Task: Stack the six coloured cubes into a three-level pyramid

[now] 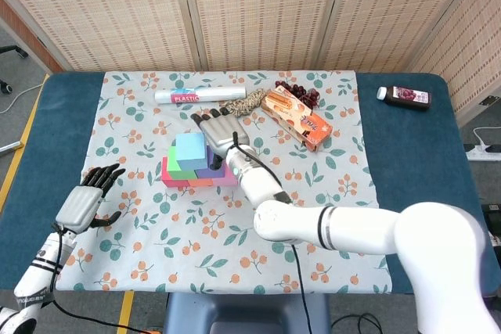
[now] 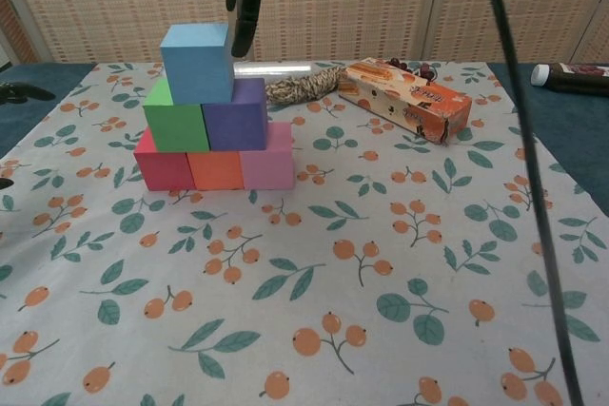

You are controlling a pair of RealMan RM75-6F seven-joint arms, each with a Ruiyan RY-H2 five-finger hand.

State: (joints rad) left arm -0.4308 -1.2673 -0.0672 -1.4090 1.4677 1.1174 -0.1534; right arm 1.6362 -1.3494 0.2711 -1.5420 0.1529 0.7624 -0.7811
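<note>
Blue table [image 1: 407, 162], floral cloth [image 1: 313, 170] on it

A flowered cloth [image 1: 235, 224] with orange berries and green leaves covers the middle of a blue table [image 1: 415, 170]. Along the far edge of the cloth lies a white roll [image 1: 188, 96] printed "PLASTIC", and just right of it a coil of twine [image 1: 244, 104]. Next comes an orange carton [image 1: 297, 120], lying flat and set at a slant, with dark red berries [image 1: 301, 93] touching its far end. A dark bottle [image 1: 405, 97] lies on its side on the bare table, well apart to the right. Woven screens [image 1: 258, 13] stand behind.
</note>
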